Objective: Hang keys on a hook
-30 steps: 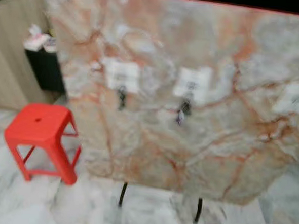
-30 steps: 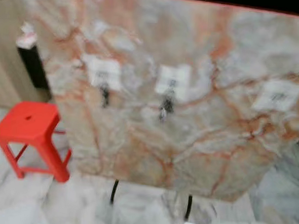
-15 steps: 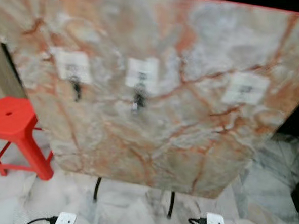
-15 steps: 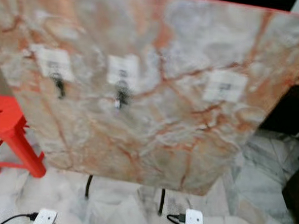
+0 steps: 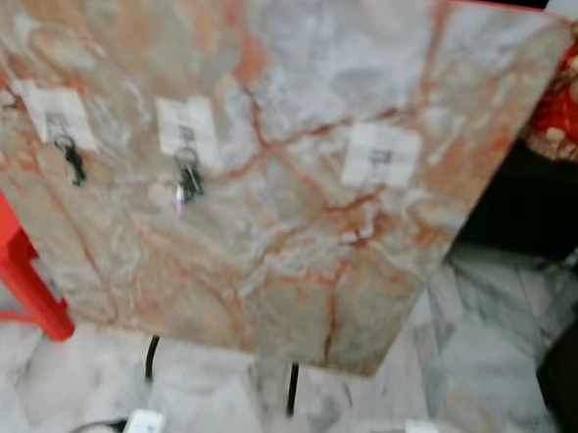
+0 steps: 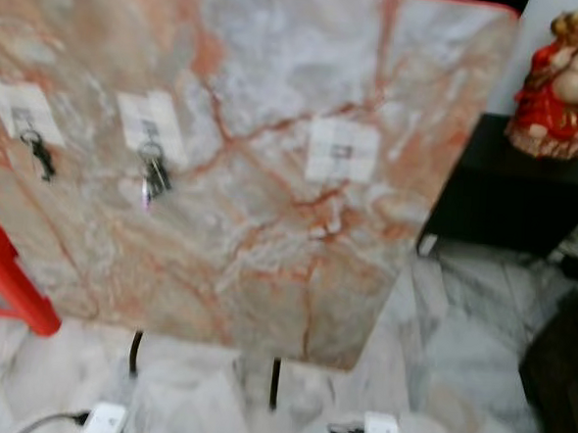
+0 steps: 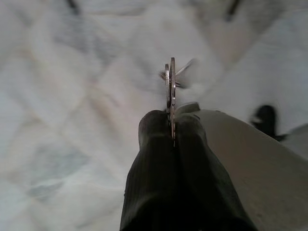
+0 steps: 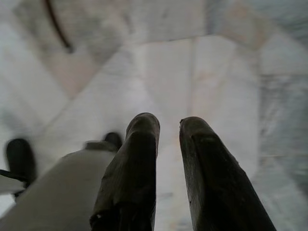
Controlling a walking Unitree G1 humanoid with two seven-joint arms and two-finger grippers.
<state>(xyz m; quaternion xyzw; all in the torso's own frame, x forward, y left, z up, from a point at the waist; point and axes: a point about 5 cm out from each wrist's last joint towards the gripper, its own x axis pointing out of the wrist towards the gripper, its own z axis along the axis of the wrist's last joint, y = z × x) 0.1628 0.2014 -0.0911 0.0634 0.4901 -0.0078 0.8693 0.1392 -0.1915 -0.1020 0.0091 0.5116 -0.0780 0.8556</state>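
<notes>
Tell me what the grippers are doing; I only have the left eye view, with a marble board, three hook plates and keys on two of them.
Observer: The left gripper is shut on a key ring, held edge-on above the marble floor.
Operator: And the right one?
Observer: The right gripper is open and holds nothing; it too is above the floor.
</notes>
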